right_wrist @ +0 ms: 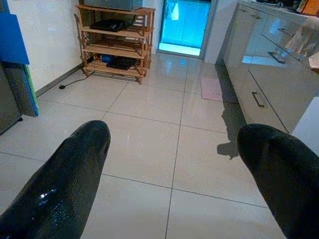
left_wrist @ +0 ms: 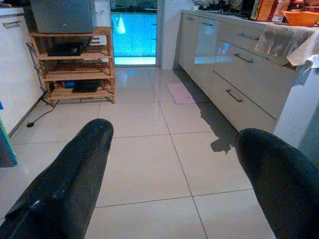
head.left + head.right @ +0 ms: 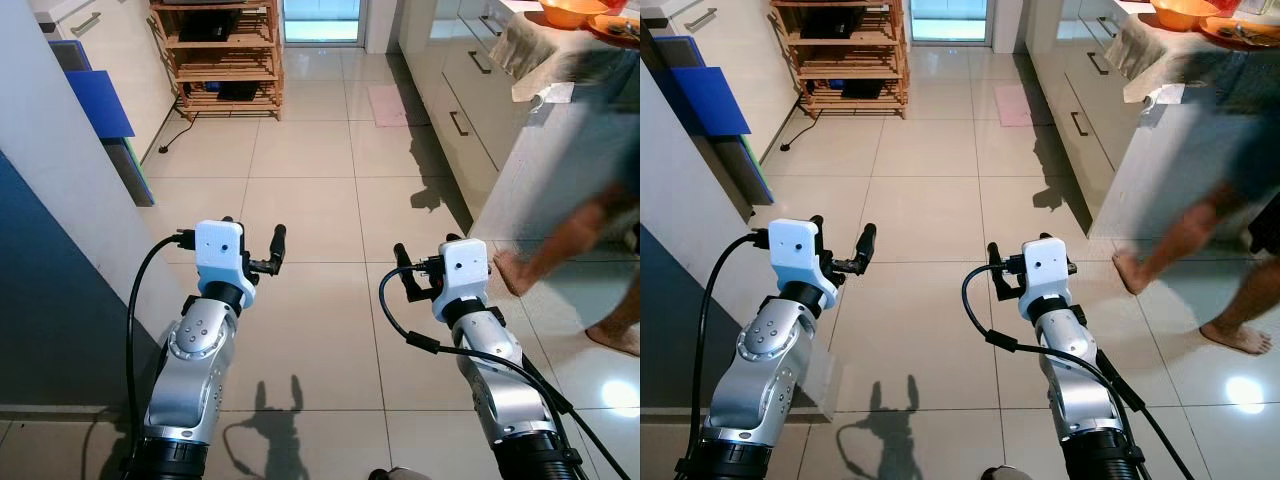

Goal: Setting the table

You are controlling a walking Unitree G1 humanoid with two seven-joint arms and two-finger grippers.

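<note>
A pale tiled floor [image 3: 310, 170] runs ahead to a wooden shelf rack [image 3: 222, 55]. On the right, a counter [image 3: 480, 110] carries an orange bowl [image 3: 572, 12], far ahead of both grippers; a blurred person [image 3: 590, 200] walks beside it. The left gripper [image 2: 172, 164] and right gripper [image 1: 174, 164] hover over the floor, fingers spread wide, holding nothing.
</note>
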